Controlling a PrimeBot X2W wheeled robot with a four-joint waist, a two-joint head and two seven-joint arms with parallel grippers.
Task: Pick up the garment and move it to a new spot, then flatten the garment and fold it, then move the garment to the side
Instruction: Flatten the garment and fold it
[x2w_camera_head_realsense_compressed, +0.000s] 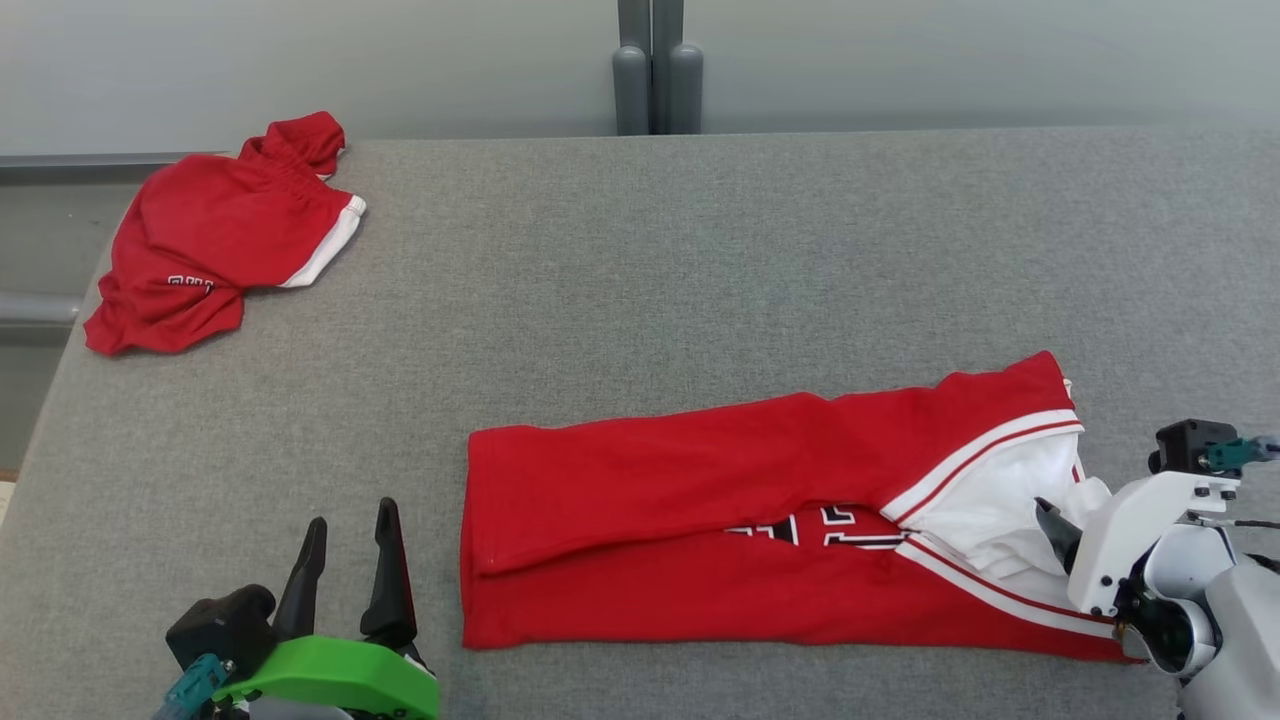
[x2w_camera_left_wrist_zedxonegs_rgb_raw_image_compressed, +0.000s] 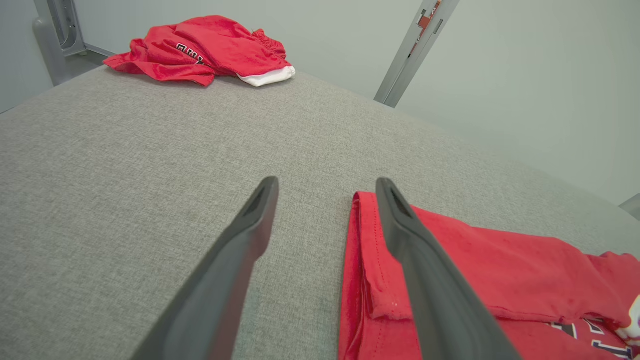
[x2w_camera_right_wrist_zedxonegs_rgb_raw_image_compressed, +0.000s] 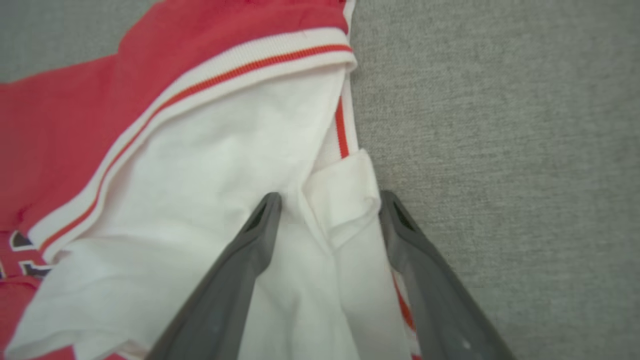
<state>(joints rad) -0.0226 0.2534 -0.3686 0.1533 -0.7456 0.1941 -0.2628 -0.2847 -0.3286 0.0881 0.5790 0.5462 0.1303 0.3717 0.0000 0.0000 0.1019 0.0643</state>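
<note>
A red jersey (x2w_camera_head_realsense_compressed: 700, 520) with white trim is lying folded on the near right of the grey table (x2w_camera_head_realsense_compressed: 640, 250). The right end effector (x2w_camera_right_wrist_zedxonegs_rgb_raw_image_compressed: 330, 196) is straddling a white fold at its right end, fingers spread wide. The left end effector (x2w_camera_head_realsense_compressed: 352, 512), also spread wide, is hovering just left of the jersey. What look like crumpled red shorts (x2w_camera_head_realsense_compressed: 220, 240) are lying at the far left corner.

A bare test lab: grey felt-covered table (x2w_camera_head_realsense_compressed: 640, 250), plain pale wall (x2w_camera_head_realsense_compressed: 300, 60), metal posts (x2w_camera_head_realsense_compressed: 657, 80).
</note>
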